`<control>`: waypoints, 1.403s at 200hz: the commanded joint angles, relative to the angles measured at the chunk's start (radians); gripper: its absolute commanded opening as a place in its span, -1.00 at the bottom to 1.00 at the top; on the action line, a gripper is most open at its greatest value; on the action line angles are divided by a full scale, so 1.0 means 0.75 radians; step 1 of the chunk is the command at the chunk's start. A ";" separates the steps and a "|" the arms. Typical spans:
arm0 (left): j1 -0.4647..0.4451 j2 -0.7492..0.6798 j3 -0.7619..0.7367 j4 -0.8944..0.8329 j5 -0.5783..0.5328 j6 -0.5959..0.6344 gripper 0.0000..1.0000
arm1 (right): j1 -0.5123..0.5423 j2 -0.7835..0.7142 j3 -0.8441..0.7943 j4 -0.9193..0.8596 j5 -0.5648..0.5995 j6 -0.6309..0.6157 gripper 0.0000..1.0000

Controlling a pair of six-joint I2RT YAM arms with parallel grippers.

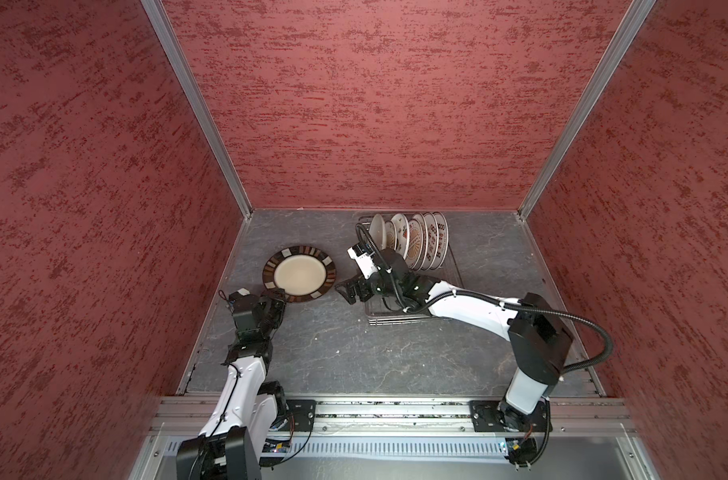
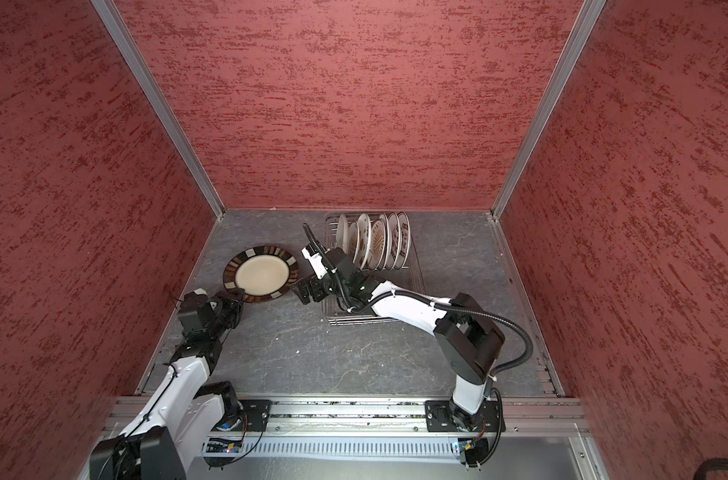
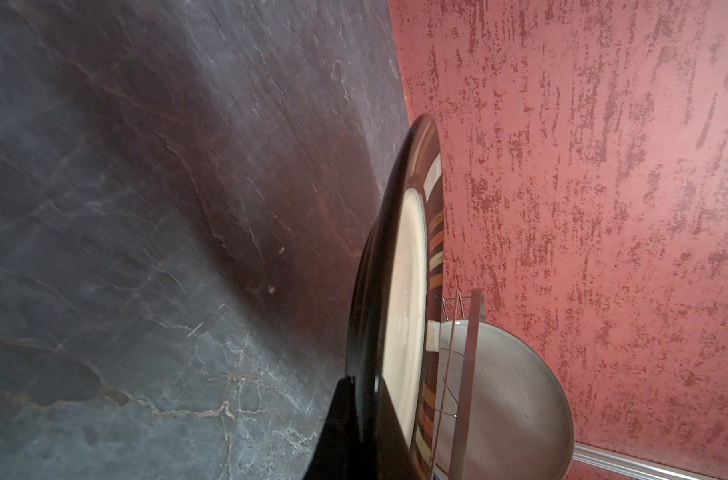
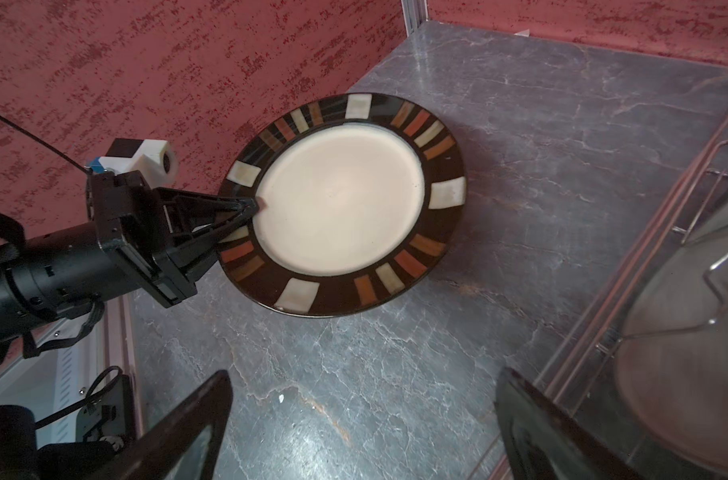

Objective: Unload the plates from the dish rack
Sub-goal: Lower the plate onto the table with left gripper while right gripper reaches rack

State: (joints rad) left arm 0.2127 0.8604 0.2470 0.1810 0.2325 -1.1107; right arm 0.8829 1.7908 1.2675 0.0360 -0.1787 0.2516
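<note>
Seven plates (image 1: 414,243) stand on edge across the far end of the dish rack (image 1: 395,321). Left of it, the left gripper (image 1: 280,300) pinches the near rim of the face-up dark-rimmed plate (image 1: 299,274); the right gripper (image 1: 347,291) gapes wide, empty.

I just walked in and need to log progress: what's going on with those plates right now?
The left end effector is shut on the rim of the dark-rimmed plate, holding it roughly flat and up above the table, to the left of the dish rack. The right end effector is open and empty, between that plate and the rack. Seven plates stand upright at the rack's far end, not yet unloaded.
</note>
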 commanded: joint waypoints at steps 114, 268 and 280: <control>-0.128 0.385 0.087 0.488 -0.348 0.026 -1.00 | 0.013 0.193 0.192 -0.065 -0.035 -0.054 0.98; -0.202 1.104 0.304 0.832 -0.435 -0.072 -0.64 | 0.011 0.342 0.330 -0.101 -0.028 -0.062 0.98; -0.201 1.132 0.318 0.838 -0.427 -0.072 -0.61 | 0.011 0.358 0.348 -0.110 -0.029 -0.061 0.98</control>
State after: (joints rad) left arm 0.0704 1.6806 0.4519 0.7261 -0.0811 -1.1599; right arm 0.8867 2.0239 1.4860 -0.0307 -0.1970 0.2237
